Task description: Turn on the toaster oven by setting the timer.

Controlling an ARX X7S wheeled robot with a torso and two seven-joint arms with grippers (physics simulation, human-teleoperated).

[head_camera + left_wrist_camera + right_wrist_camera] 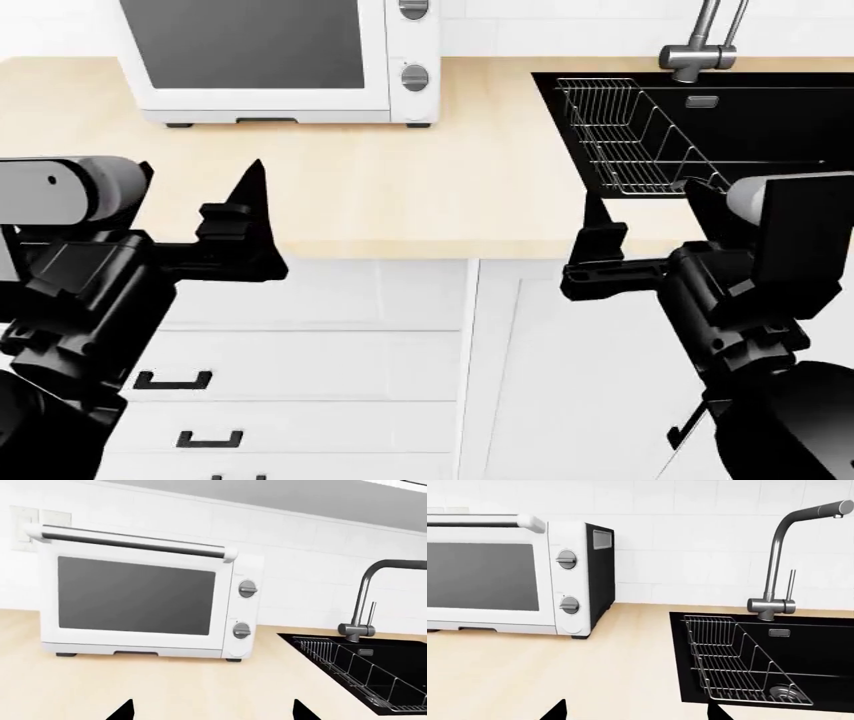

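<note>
The white toaster oven stands at the back of the wooden counter, its dark glass door shut; it also shows in the left wrist view and the right wrist view. The timer is the lower of two silver knobs on its right strip, also seen from the head and the right wrist. My left gripper is open and empty near the counter's front edge, far short of the oven. My right gripper is open and empty too, by the sink's front corner.
A black sink holds a wire dish rack, with a steel faucet behind it, right of the oven. A second silver knob sits above the timer. White drawers lie under the counter.
</note>
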